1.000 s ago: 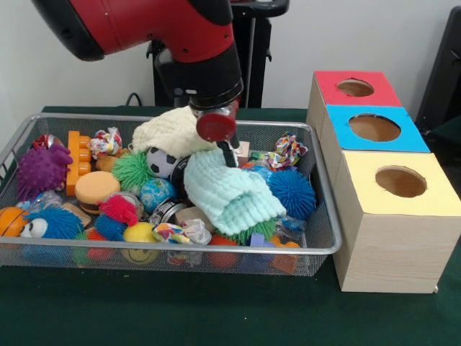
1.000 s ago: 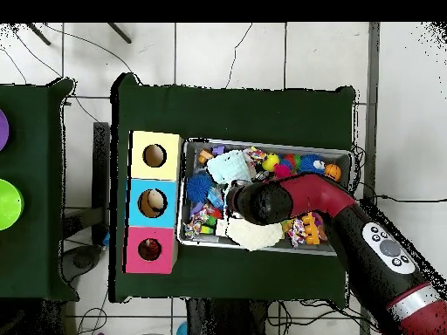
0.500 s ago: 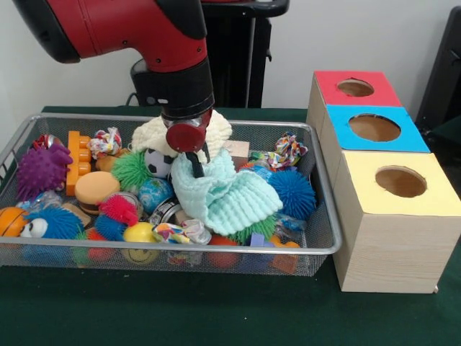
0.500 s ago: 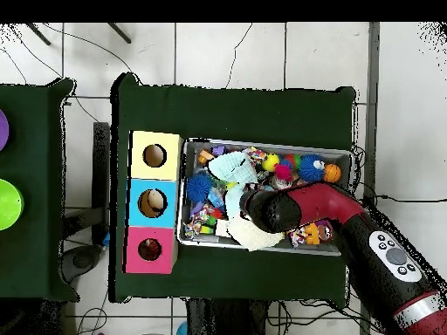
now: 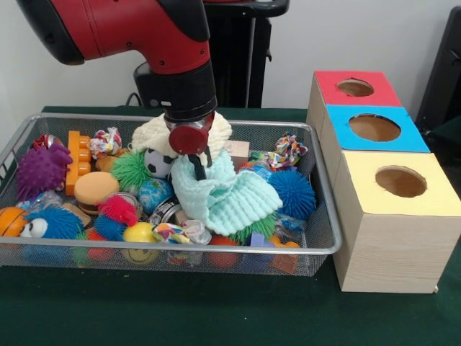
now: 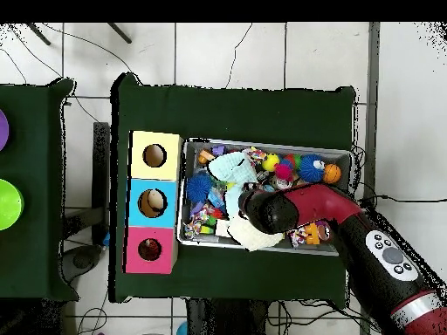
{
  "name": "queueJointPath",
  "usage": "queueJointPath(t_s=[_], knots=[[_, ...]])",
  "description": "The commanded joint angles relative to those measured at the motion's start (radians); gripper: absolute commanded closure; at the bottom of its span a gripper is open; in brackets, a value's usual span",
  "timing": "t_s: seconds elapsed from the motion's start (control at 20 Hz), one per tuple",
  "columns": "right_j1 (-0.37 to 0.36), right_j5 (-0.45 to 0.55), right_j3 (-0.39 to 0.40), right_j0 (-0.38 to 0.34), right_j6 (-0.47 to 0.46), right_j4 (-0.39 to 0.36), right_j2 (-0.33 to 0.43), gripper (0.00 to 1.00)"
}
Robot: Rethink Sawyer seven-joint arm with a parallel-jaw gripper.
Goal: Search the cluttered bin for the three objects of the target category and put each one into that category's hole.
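Observation:
The wire-mesh bin (image 5: pixel 216 249) is packed with toys; it also shows in the overhead view (image 6: pixel 262 145). My gripper (image 5: pixel 199 166) hangs over the bin's middle, open at the top of a mint-green knitted cloth (image 5: pixel 230 194), which rests draped over the pile. A cream cloth (image 5: pixel 155 133) lies behind it. No tiger or bear plush shows; they are hidden or out of view. The red-panelled hole (image 5: pixel 355 87) tops the farthest box on the right, and lies nearest the robot in the overhead view (image 6: pixel 149 249).
The blue-panelled hole (image 5: pixel 374 127) and the yellow-panelled hole (image 5: pixel 400 181) follow toward the camera. In the bin are a purple spiky ball (image 5: pixel 42 171), a blue spiky ball (image 5: pixel 292 193), a soccer ball (image 5: pixel 160 162), rope toys (image 5: pixel 289 148) and an orange brick (image 5: pixel 74 158).
Over the last second the arm moved left in the front view and pushed down into the mint cloth on the pile. Since half a second ago it has barely shifted.

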Motion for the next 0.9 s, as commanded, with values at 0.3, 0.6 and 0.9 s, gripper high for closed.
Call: queueJointPath(t_s=[0.3, 0.6, 0.9], knots=[[-0.007, 0.003, -0.090, 0.028, 0.037, -0.087, -0.115, 1.00], [-0.009, -0.001, -0.090, 0.037, 0.037, -0.086, -0.125, 1.00], [-0.024, 0.282, -0.067, -0.003, -0.113, 0.078, -0.082, 1.00]])
